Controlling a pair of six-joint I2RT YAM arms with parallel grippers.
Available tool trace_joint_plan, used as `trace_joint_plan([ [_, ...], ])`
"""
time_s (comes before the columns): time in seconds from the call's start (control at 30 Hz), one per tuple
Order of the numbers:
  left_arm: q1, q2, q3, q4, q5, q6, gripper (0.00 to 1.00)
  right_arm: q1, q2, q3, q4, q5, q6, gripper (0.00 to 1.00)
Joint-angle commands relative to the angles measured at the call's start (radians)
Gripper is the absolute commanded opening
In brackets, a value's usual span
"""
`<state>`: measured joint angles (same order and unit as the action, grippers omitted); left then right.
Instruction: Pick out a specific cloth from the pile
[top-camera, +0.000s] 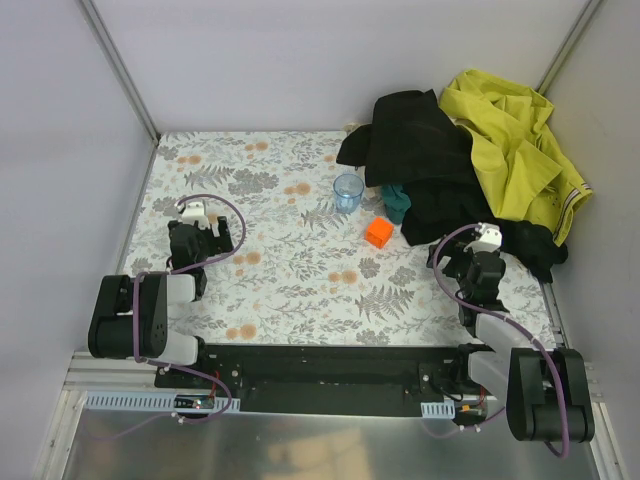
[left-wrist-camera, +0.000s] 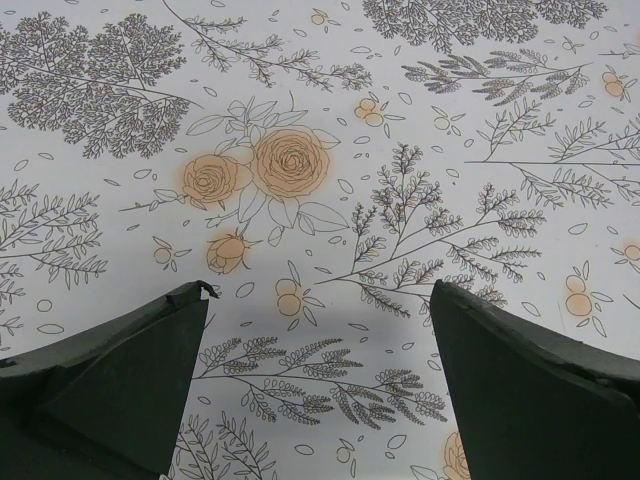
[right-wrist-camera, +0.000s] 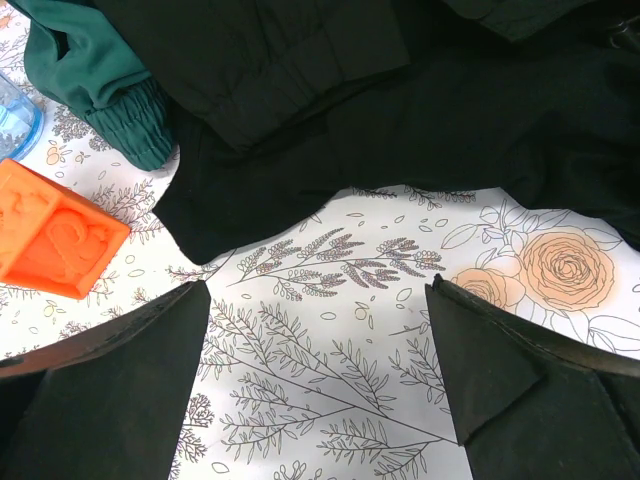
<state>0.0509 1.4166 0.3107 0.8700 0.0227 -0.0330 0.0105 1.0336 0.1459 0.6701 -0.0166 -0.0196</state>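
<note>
The yellow-green cloth (top-camera: 510, 140) with a striped hem band lies on the far right of the pile (top-camera: 430, 150) of black garments, against the right wall. A small teal piece (top-camera: 396, 202) pokes out at the pile's near left edge; it also shows in the right wrist view (right-wrist-camera: 90, 70). My right gripper (top-camera: 478, 250) is open and empty, low over the table just in front of the black garments (right-wrist-camera: 380, 110). My left gripper (top-camera: 200, 225) is open and empty over bare floral tablecloth at the left; its fingers (left-wrist-camera: 110, 380) frame only the print.
An orange cube (top-camera: 379, 232) sits in front of the pile, also in the right wrist view (right-wrist-camera: 55, 240). A clear blue cup (top-camera: 348, 191) stands left of the pile. White walls enclose the floral table (top-camera: 280, 260) on three sides.
</note>
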Motion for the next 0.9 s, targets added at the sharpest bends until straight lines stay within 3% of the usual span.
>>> trace_joint_plan([
  [0.0, -0.011, -0.002, -0.007, 0.032, -0.010, 0.010, 0.99, -0.007, -0.001, 0.027, 0.056, -0.014, -0.002, 0.99],
  [0.2, -0.013, 0.004, -0.009, 0.046, -0.013, 0.013, 0.99, -0.006, -0.134, 0.095, -0.139, -0.035, -0.002, 0.99],
  [0.43, -0.014, 0.001, -0.001, 0.032, -0.017, 0.013, 0.99, -0.049, -0.187, 0.412, -0.533, -0.075, -0.045, 0.99],
  [0.53, -0.017, -0.025, 0.144, -0.228, -0.067, -0.002, 0.99, -0.090, -0.095, 0.605, -0.720, -0.059, -0.048, 0.99],
  [0.6, -0.017, -0.025, 0.296, -0.502, 0.026, 0.024, 0.99, -0.128, -0.022, 0.740, -0.824, -0.063, -0.049, 0.99],
  [0.7, -0.023, -0.019, 0.447, -0.739, 0.167, 0.074, 0.99, -0.190, 0.092, 0.924, -0.934, -0.020, -0.051, 0.99],
  [0.87, -0.023, 0.007, 0.694, -1.121, 0.217, 0.110, 0.98, -0.335, 0.340, 1.252, -1.118, 0.010, -0.072, 0.99],
])
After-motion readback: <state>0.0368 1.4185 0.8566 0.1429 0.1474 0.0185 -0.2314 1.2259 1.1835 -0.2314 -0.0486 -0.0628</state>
